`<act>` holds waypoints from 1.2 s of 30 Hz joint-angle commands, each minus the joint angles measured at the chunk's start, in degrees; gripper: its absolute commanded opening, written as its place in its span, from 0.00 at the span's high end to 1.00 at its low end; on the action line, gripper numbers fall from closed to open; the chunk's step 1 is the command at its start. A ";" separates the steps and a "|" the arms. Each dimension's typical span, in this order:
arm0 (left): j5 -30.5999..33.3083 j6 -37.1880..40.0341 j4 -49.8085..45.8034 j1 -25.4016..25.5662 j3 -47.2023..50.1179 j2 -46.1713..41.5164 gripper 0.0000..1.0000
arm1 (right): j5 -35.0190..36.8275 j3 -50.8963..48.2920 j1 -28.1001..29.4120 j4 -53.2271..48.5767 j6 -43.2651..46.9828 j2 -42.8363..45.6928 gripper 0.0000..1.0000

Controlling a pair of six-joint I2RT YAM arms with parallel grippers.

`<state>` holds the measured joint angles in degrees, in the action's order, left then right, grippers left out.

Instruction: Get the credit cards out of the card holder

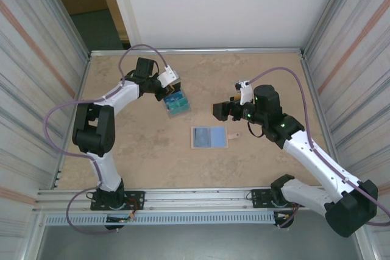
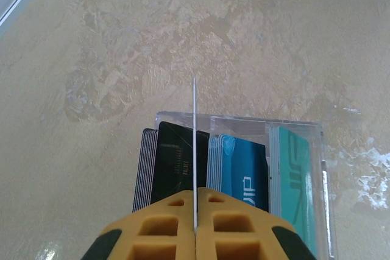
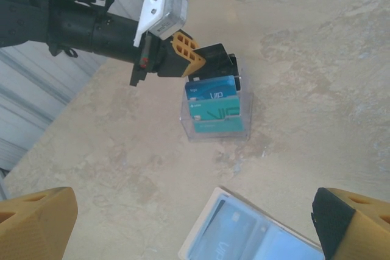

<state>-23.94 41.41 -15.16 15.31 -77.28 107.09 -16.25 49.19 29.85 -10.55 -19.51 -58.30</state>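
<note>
The card holder (image 1: 209,137) lies open and flat in the middle of the table, its tan strap tab (image 1: 233,136) on the right. A blue credit card (image 3: 234,235) shows through its pale blue sleeve. My left gripper (image 2: 195,196) is shut on one thin card (image 2: 194,126), seen edge-on, just above a clear box (image 2: 304,127). The box holds upright black (image 2: 177,159), blue (image 2: 244,172) and teal (image 2: 292,168) cards. My right gripper (image 3: 192,211) hangs open above the table just behind the card holder (image 3: 244,238), nothing between its fingers.
The clear box (image 1: 177,105) stands left of centre, behind the holder. Metal walls close the table on the left and right, and a rail runs along the front. Bare tabletop (image 1: 268,83) lies at the back right.
</note>
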 commanded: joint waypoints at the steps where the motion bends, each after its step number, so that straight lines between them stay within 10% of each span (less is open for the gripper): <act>1: 0.41 1.66 -1.03 -0.68 -2.00 1.08 1.00 | 0.82 1.04 -0.55 -0.35 -0.97 1.20 0.01; 36: 1.61 -4.46 2.92 -0.24 1.19 -7.51 0.79 | 3.57 1.34 0.53 -2.83 -1.32 0.28 0.01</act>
<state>-21.34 40.18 -14.68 14.74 -77.34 104.95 -15.33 49.19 30.00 -11.22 -19.53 -56.51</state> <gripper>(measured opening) 0.187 0.991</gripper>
